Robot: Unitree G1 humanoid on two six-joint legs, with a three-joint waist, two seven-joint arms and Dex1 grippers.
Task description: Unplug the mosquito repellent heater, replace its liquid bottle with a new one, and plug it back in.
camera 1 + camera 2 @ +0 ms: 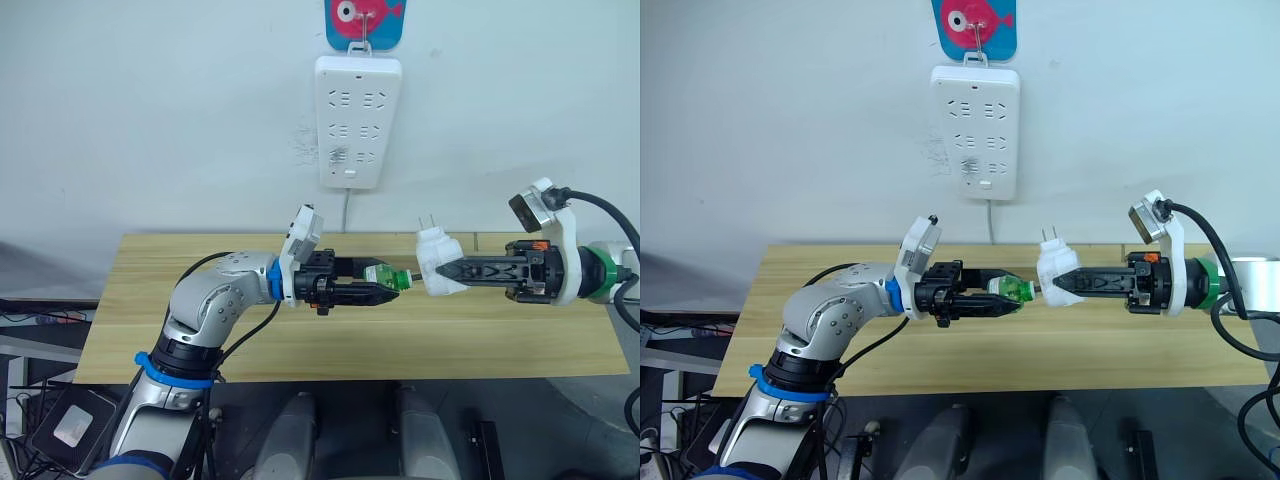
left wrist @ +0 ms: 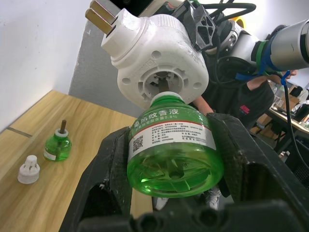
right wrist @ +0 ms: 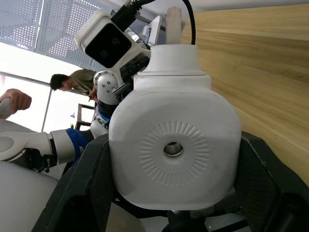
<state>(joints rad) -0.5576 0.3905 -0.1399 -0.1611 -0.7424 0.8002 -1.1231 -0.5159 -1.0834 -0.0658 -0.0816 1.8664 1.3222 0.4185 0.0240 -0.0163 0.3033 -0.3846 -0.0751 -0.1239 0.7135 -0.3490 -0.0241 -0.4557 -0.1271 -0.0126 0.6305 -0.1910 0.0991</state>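
Both arms are held up over the wooden table (image 1: 300, 350), meeting just below the white socket strip (image 1: 358, 120) on the wall. The right gripper (image 1: 447, 270) is clamped on the heater (image 1: 438, 260), which hangs in the air under the strip and slightly to its right, unplugged, its two brass prongs tilted up toward the wall. The left gripper (image 1: 385, 293) squeezes a green bottle (image 1: 385, 276) by its body, with the neck pointed at the heater. In the left wrist view the bottle's (image 2: 171, 150) neck sits at the mouth of the round socket in the heater's (image 2: 159, 58) underside, the wick reaching into the opening; whether it is screwed home I cannot tell. The right wrist view shows the heater's (image 3: 174, 150) rounded face with its small centre hole, gripped at both sides by the black fingers (image 3: 72, 193). On the table, in the left wrist view, a second green bottle (image 2: 58, 145) stands upright with its wick bare, and a white cap (image 2: 29, 170) lies just beside it.
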